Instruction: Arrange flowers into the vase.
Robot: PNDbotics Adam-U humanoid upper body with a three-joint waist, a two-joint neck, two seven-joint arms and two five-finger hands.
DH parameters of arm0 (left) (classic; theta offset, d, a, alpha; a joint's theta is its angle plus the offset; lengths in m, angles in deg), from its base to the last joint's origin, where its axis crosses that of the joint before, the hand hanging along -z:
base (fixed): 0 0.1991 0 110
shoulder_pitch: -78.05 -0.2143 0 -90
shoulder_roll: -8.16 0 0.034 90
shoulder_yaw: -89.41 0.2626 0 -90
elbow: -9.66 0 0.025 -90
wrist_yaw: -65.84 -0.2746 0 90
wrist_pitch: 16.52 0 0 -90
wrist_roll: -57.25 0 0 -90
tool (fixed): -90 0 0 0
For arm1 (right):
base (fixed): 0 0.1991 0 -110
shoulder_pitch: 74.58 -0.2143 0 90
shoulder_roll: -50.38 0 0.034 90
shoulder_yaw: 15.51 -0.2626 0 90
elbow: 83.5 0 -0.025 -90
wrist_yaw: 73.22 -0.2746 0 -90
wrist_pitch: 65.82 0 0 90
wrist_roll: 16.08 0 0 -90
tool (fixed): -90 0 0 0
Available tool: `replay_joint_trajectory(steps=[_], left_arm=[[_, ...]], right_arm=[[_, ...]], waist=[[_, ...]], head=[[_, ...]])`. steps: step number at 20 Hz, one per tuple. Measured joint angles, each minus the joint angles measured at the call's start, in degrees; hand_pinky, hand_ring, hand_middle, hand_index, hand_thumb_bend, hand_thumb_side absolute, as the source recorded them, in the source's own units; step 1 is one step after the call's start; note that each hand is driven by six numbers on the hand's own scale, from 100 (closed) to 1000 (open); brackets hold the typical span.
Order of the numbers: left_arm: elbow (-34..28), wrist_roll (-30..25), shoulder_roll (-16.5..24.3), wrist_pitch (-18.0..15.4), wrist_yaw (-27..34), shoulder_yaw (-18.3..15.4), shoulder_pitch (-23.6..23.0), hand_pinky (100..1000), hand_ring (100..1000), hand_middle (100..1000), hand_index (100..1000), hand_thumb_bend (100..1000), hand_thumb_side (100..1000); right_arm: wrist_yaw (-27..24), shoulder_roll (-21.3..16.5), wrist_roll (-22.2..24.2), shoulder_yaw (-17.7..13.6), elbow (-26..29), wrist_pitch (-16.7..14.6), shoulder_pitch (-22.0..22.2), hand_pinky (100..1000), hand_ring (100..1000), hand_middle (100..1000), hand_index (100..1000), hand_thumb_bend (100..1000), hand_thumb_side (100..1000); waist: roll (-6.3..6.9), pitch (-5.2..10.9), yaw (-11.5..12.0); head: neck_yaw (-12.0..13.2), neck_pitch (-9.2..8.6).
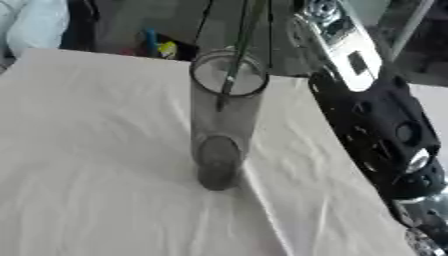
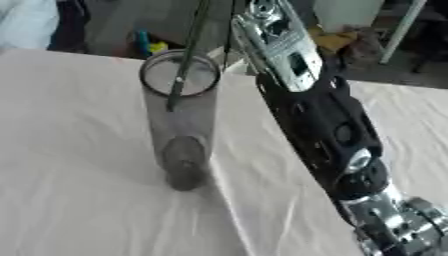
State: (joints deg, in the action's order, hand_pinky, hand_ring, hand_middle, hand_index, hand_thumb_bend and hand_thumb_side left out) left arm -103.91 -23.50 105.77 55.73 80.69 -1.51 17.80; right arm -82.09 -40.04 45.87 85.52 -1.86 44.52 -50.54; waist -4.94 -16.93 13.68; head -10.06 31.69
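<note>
White cloth covers the table (image 1: 96,165), a bit wrinkled, and that's the nearest thing in view along with the lower end of the robot's right arm (image 2: 337,135), which comes in from the bottom right corner and stretches up and away across the right side. Black casing low down, silver further up.

Roughly in the middle of the cloth stands the vase (image 1: 223,125), a tall clear glass cylinder, upright, round base on the cloth. One dark green stem (image 1: 234,70) already pokes down through the mouth, its lower end inside near the top of the glass, not at the bottom yet. It leans a little and runs straight up out of the top edge, so no bloom is visible.

The arm reaches past the vase toward where the stem goes, so my guess is the right hand is up there lowering the flower from above, which would explain the stem hanging mid-glass. But that hand is out of shot, so I can't tell whether it's clamped on the stem or not. Left hand doesn't show either.

Beyond the table's far edge there's floor with some small colourful clutter, too blurry to name.
</note>
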Motion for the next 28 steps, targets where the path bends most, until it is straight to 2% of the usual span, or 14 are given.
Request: replay_joint_trajectory(steps=[7,14,18,28], left_arm=[[0.00,0.00,0.00,0.00,0.00,0.00,-0.03,733,852,905,960,100,1000],[0.00,0.00,0.00,0.00,0.00,0.00,-0.07,733,852,905,958,100,1000],[0.00,0.00,0.00,0.00,0.00,0.00,-0.07,733,853,906,958,100,1000],[0.00,0.00,0.00,0.00,0.00,0.00,-0.08,733,853,906,958,100,1000]], right_arm=[[2.78,-1.18,1.85,0.52,-0.11,1.84,0.24,153,417,305,299,100,818],[8.72,-3.75,2.90,2.08,0.06,0.37,0.67,200,466,349,333,100,849],[12.12,-4.31,5.46,2.62,0.04,-0.04,0.98,242,511,399,352,100,874],[20.92,-4.55,11.70,2.08,0.04,-0.79,1.61,311,567,451,381,100,899]], waist=[[0.00,0.00,-0.29],[0.00,0.00,-0.48],[0.00,0.00,-0.57],[0.00,0.00,-0.58]], head=[[0.20,0.00],[0.41,0.00],[0.44,0.00],[0.50,0.00]])
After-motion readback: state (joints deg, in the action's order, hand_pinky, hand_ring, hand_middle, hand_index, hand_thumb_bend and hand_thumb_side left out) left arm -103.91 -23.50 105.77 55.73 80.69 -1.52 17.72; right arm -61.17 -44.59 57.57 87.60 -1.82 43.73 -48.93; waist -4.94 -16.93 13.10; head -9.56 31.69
